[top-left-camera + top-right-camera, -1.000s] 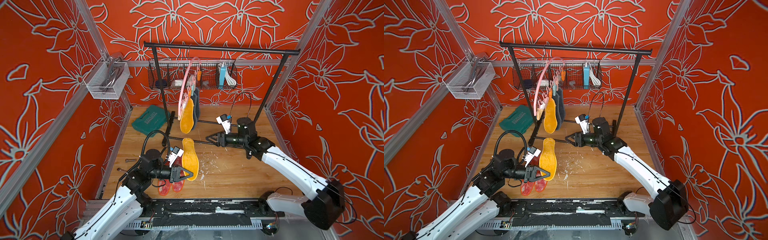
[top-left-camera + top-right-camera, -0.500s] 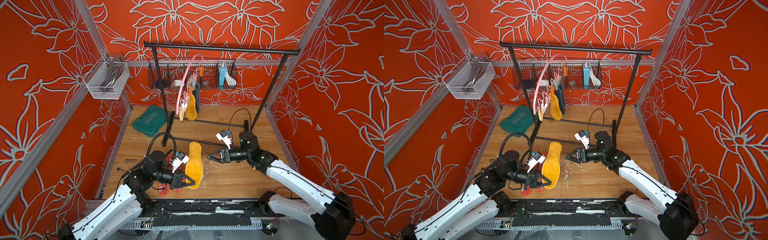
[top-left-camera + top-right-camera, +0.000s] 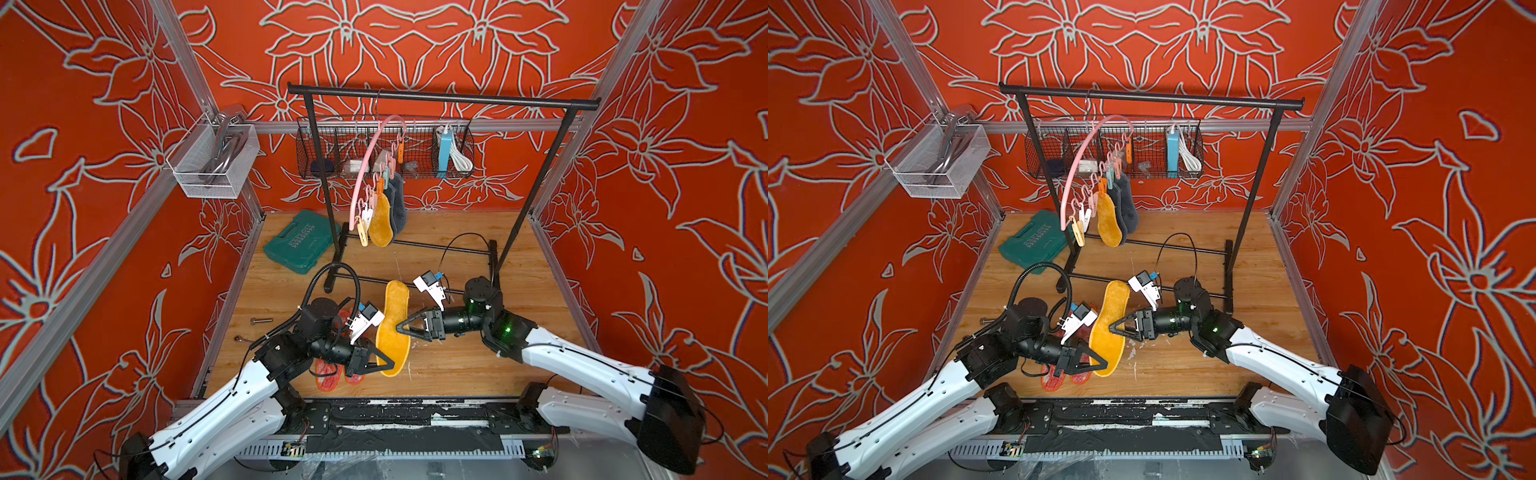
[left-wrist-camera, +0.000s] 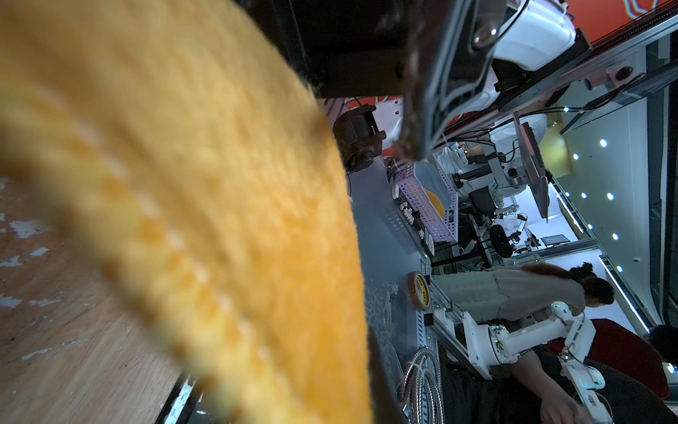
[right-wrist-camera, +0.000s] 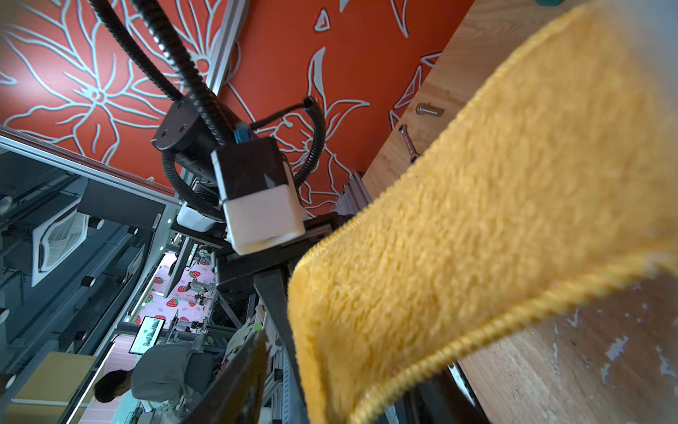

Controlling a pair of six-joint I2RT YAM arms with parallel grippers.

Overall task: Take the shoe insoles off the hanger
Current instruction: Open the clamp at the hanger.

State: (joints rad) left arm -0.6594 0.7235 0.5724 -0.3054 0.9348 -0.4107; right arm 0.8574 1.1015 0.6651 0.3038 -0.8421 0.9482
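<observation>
- Left gripper (image 3: 386,366) (image 3: 1099,365): jaws fully closed, pinching the near end of the held yellow insole (image 3: 392,328) (image 3: 1108,328).
- Held yellow insole: off the hanger, well above the front-centre of the wooden floor (image 3: 457,365), between the 2 arms. Its far end points twd the black rack (image 3: 440,96) base. It fills the left wrist view (image 4: 201,202), w/ floor boards showing beside it.
- Right gripper (image 3: 399,327) (image 3: 1113,328): tips at the insole's right edge, abt mid-length. In the right wrist view the insole (image 5: 477,238) crosses the frame close-up and bent. The jaws aren't clamped on it, just standing open around the edge.
- Hanger (image 3: 365,166) (image 3: 1077,166): pink, hooked on the rack's top bar, seen nearly edge-on. Several pegs at its lower end are empty.
- Hung yellow insole (image 3: 380,222) (image 3: 1109,224): pegged on the hanger, toe down.
- Dark grey insoles (image 3: 400,203) (image 3: 1128,203): pegged just behind the hung yellow one and overlapping it. Exact count is hard to make out.
- Red insoles (image 3: 328,372) (image 3: 1054,378): 2, flat on the floor side by side, under the left wrist and partly hidden by it.
- Green case (image 3: 299,241): on the floor, left of the rack base, well apart from both grippers.
</observation>
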